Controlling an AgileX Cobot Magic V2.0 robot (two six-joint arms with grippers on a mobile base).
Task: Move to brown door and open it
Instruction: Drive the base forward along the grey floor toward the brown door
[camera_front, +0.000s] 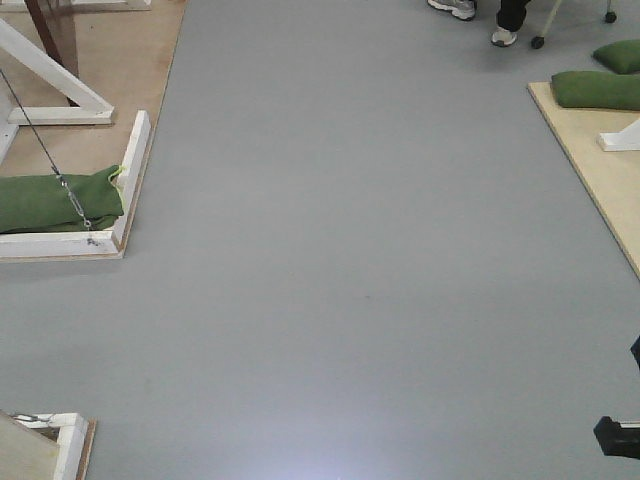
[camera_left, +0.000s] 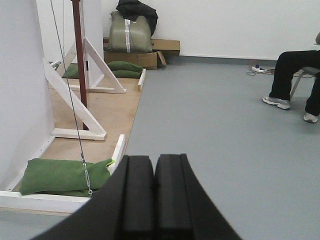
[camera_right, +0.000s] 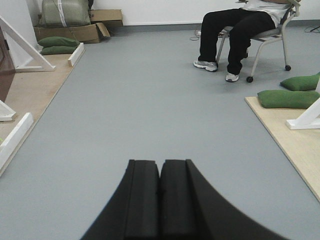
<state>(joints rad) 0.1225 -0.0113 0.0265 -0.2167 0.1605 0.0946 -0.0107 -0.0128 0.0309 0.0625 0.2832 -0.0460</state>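
The brown door shows only in part. In the front view its reddish-brown lower corner (camera_front: 47, 32) stands at the far top left, between white frame braces (camera_front: 60, 85). In the left wrist view it appears edge-on as a thin reddish-brown upright (camera_left: 77, 55) ahead on the left. In the right wrist view a brown slice (camera_right: 5, 67) sits at the left edge. The handle plate is not visible. My left gripper (camera_left: 154, 161) is shut and empty, low over the grey floor. My right gripper (camera_right: 160, 164) is shut and empty too. Both are far from the door.
A green sandbag (camera_front: 55, 200) and a steel cable (camera_front: 45, 150) sit on the white base frame at the left. Another plywood base (camera_front: 590, 150) with sandbags lies at the right. A seated person (camera_right: 240, 30) is ahead right. Cardboard boxes (camera_left: 140, 55) stand by the back wall.
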